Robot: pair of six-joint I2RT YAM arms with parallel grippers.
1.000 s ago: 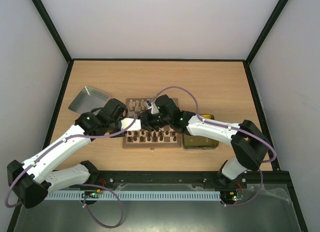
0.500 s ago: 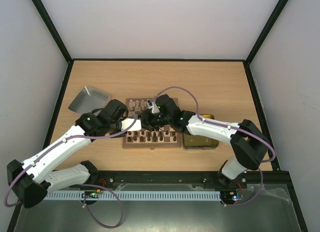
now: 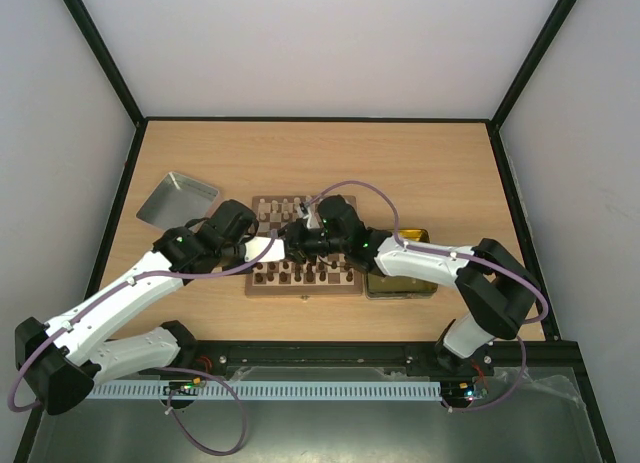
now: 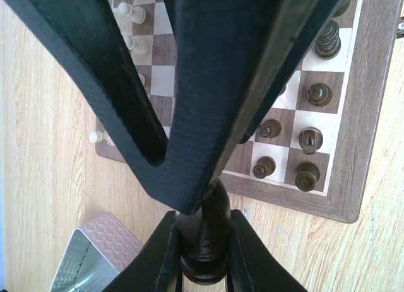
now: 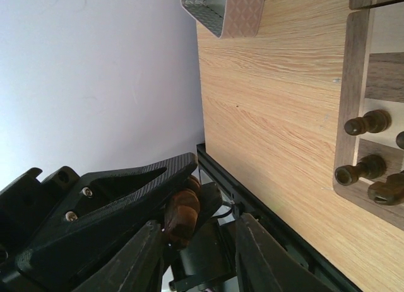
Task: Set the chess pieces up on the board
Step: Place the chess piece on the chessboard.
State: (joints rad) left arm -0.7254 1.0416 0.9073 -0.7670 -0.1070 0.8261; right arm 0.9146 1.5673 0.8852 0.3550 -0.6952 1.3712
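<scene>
Above the board's left side, your left gripper [image 4: 189, 200] is pinching a dark brown piece [image 4: 203, 241] by its upper part, holding it in the air. Your right gripper [image 5: 197, 229] is meeting it there, its fingers [image 4: 158, 260] standing spread on either side of the piece's base. Below, the board [image 3: 305, 291] is sitting on the bench [image 3: 300, 153], with dark pieces [image 3: 300, 273] standing on its near rows and pale pieces [image 4: 136, 14] along its far side. A silver lid [image 3: 177, 198] is lying off to the left, and a tin [image 3: 400, 283] is sitting just beside the right rim.
</scene>
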